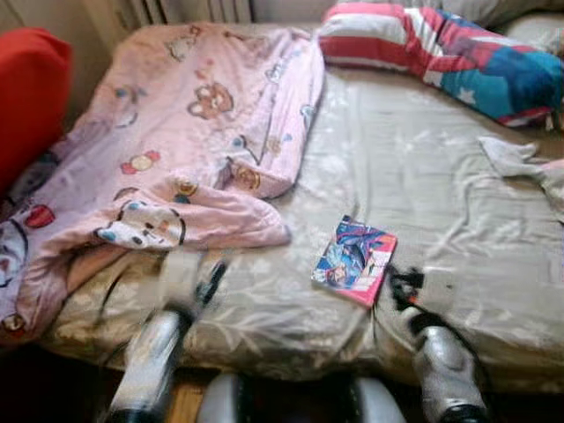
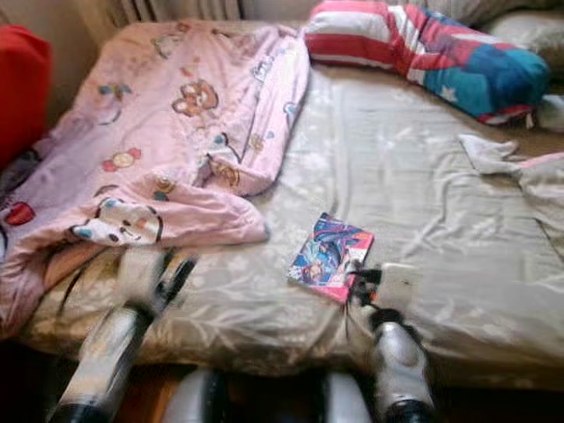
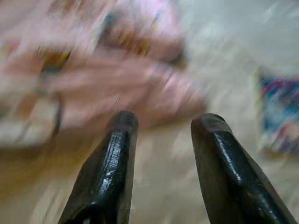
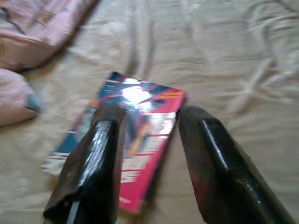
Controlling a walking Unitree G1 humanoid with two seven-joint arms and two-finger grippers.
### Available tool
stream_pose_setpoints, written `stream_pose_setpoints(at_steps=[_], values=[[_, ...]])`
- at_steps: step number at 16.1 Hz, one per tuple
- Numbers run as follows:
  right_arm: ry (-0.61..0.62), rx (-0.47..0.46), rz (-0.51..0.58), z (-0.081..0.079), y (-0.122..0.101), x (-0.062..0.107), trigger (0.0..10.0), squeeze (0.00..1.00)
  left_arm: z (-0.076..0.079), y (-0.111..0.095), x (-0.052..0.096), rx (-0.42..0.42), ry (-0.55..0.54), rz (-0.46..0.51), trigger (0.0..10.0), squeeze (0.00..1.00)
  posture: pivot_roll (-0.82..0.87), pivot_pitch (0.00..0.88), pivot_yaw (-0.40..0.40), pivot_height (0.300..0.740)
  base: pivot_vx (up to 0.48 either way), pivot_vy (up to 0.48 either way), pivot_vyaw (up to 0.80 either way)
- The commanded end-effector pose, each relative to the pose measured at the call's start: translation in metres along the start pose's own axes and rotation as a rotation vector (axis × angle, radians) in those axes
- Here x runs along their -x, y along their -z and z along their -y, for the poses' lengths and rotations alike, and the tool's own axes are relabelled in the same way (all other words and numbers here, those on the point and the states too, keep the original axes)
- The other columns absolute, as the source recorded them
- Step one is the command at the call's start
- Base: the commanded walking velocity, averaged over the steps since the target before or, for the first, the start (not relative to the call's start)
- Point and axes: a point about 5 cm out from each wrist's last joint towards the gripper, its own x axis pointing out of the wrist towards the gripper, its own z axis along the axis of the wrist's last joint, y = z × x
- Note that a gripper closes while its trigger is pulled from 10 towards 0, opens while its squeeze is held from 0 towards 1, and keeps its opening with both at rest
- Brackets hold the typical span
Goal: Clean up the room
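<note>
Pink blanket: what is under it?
The pink blanket lies crumpled on the bed sheet, which shows beside it. Anything beneath its folds is covered.

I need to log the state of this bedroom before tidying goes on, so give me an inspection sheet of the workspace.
Surface: bed with a wrinkled beige sheet.
Job's things: colourful book flat on the sheet near the front edge; pink cartoon blanket crumpled over the robot's left side of the bed.
Clutter: striped red, white and blue pillow at the far end; pale cloth at the right edge; red cushion far left.
Grippers: left gripper open, above the sheet just short of the blanket, blurred; right gripper open, over the book, not gripping it.
Cables: black cables along both arms.
Surroundings: curtain behind the bed.
</note>
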Motion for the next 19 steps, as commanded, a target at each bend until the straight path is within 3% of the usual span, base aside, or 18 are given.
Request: stream_pose_setpoints(at_steps=[1, 11, 15, 19], values=[[-0.004, 0.0, -0.01, -0.0032, 0.0033, 0.0008, 10.0, 0.0, -0.0076, 0.0023, 0.0035, -0.001, -0.035, -0.007, 10.0, 0.0, 0.05, 0.201, 0.038, 0.644, 0.0, 0.0, 0.0], [0.004, 0.018, -0.016, 0.0007, -0.0006, -0.005, 10.0, 0.0, -0.0122, 0.0011, 0.003, 0.004, -0.092, 0.006, 10.0, 0.0, 0.05, 0.199, 0.015, 0.644, 0.0, 0.0, 0.0], [0.015, 0.027, -0.021, 0.0004, -0.0003, -0.0056, 10.0, 0.0, -0.0127, -0.0009, 0.0026, -0.002, -0.094, 0.013, 10.0, 0.0, 0.06, 0.206, 0.019, 0.6, 0.0, 0.0, 0.0], [0.03, 0.014, -0.022, -0.0023, 0.0, -0.0074, 10.0, 0.0, -0.0134, -0.0037, 0.0025, -0.009, -0.088, 0.016, 10.0, 0.0, 0.07, 0.224, 0.029, 0.6, 0.0, 0.0, 0.0]])
